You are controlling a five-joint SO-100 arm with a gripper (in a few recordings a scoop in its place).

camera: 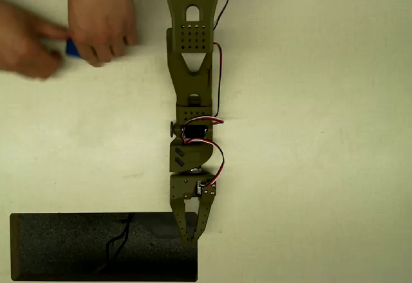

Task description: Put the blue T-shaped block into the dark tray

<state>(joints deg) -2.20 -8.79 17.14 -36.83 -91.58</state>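
A: At the upper left of the overhead view, what shows?

B: A person's hands [96,16] cover the blue T-shaped block [73,49]; a small blue edge peeks out on the white counter [322,135].

A: And the arm?

B: The olive arm [192,71] runs down the middle. Its fingers [190,228] are nearly closed, hold nothing, and point over the upper right corner of the dark tray [64,247] at the lower left.
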